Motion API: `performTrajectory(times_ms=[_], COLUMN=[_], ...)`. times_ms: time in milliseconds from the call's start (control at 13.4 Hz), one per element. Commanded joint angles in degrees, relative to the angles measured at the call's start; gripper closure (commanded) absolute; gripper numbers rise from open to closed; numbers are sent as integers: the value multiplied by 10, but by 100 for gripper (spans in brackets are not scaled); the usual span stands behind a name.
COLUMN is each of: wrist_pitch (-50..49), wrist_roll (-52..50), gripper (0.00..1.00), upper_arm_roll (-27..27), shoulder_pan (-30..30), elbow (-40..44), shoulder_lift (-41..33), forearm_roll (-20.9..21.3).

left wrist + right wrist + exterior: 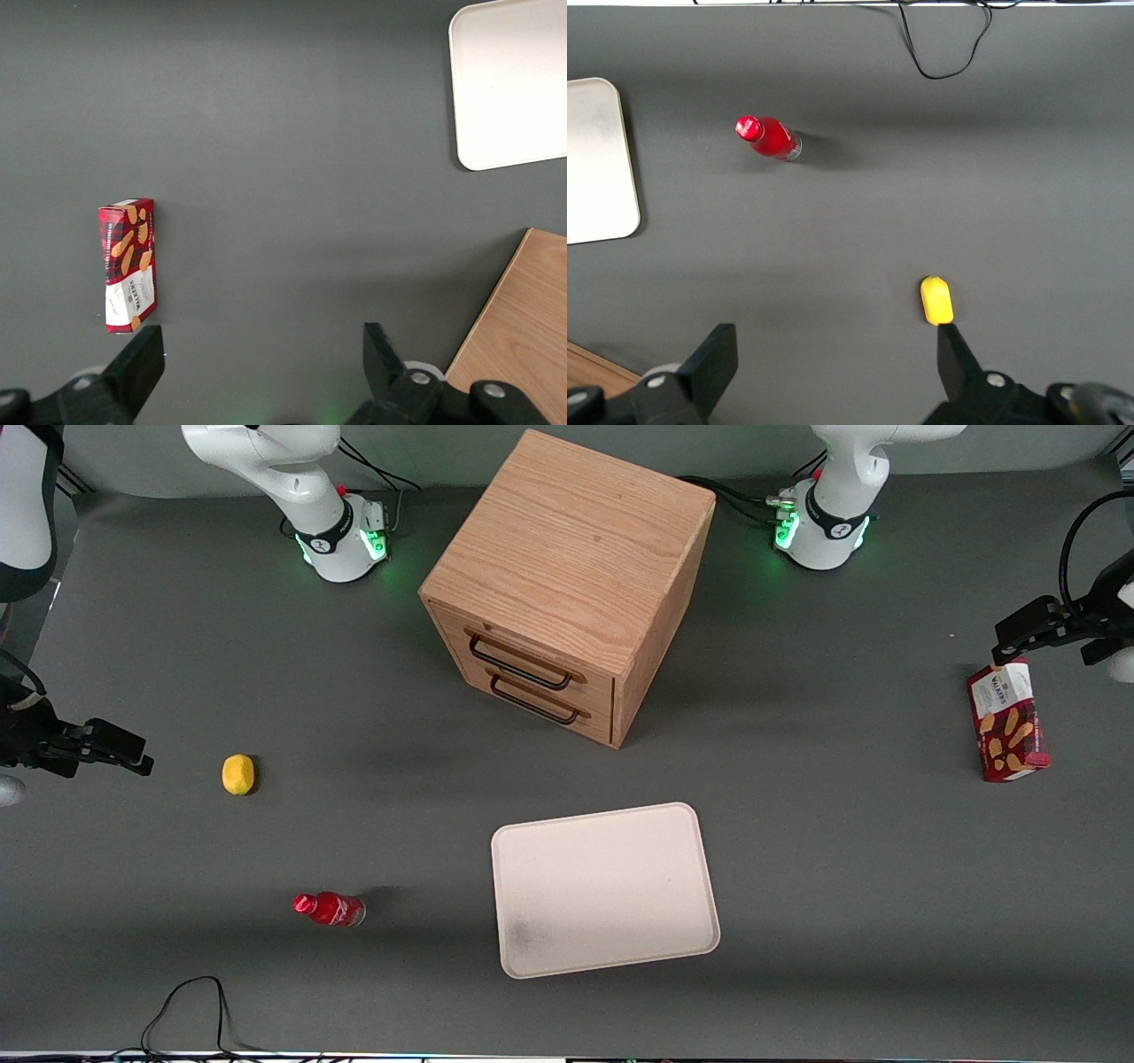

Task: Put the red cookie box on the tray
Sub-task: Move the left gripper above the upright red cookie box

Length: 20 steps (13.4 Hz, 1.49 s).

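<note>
The red cookie box [1008, 721] lies flat on the grey table toward the working arm's end, its white label end pointing away from the front camera. In the left wrist view the red cookie box [129, 264] lies just off one fingertip [140, 359], outside the jaws. My gripper [1010, 642] hovers above the table beside the box's label end. It is open, and only bare table shows between the fingers of the gripper [264, 354]. The pale cream tray [605, 888] rests nearer the front camera, mid-table, with nothing on it. Two corners of the tray [514, 80] show in the wrist view.
A wooden two-drawer cabinet [567, 584] stands mid-table, farther from the front camera than the tray; its edge [523, 328] shows in the wrist view. A small red bottle [330, 909] and a yellow object [237, 773] lie toward the parked arm's end. A black cable [186, 1010] loops at the front edge.
</note>
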Motion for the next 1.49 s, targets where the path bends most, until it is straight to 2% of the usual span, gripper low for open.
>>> performTrajectory(times_ms=[0, 299, 523, 897, 1046, 1420], wrist_pitch=[2, 32, 93, 103, 101, 95], wrist_roll=[16, 85, 181, 333, 355, 350], gripper=[0, 0, 0, 0, 0, 0], upper_arm_roll=[2, 0, -4, -3, -1, 2], shoulder_pan=[14, 88, 171, 296, 317, 321], elbow=[-13, -52, -122, -150, -152, -153], shoulder_lift=[-6, -23, -53, -62, -63, -64], forearm_roll=[-1, 2, 2, -4, -5, -6])
